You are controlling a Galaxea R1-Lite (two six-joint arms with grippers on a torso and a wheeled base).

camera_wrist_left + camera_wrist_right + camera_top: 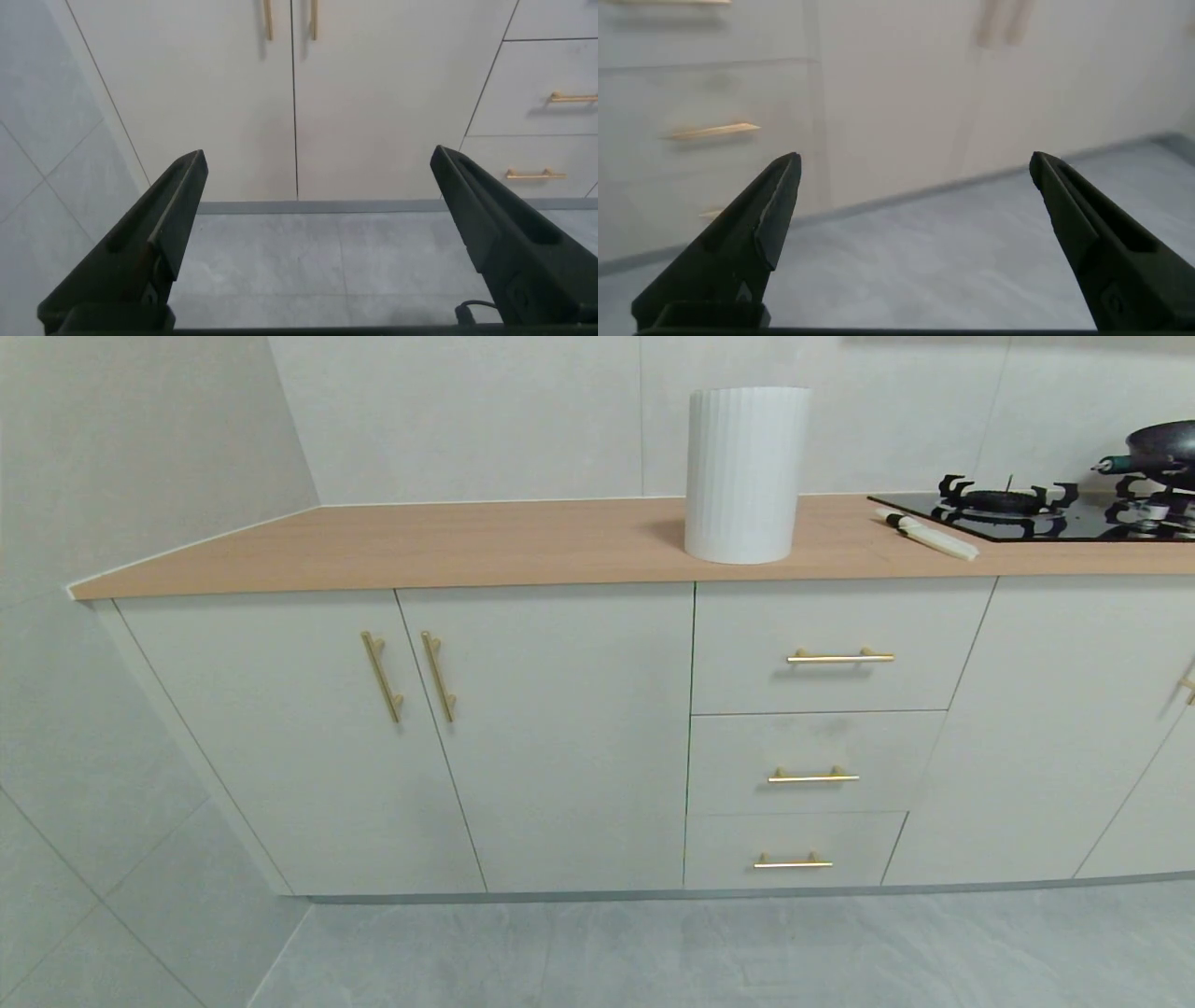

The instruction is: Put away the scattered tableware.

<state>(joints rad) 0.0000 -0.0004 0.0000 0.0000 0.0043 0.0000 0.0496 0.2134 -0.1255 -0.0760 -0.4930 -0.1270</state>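
The left gripper (318, 245) hung low in front of the cabinet, pointing at the foot of the double doors (294, 103) and the grey tiled floor (308, 266). Its two dark fingers (166, 229) were spread wide with nothing between them.

In the head view the wooden table (448, 546) ran from the tiled wall (140, 448) on the left across to the cooker. Under it came the double doors with their gold bar handles (383, 677), then a stack of three drawers (826, 649). Above the seam between doors and drawers, a tall white ribbed container (747, 476) stood upright near the table's front edge. Further right a pale utensil (926, 535), the one loose piece of tableware, lay flat on the table, just beside the near corner of the black hob (1022, 521). A black pan (1162, 443) sat on the far burner.

The right gripper (915, 245) was also low, facing the drawers and a door beside them, its fingers (761, 224) wide apart and holding nothing.
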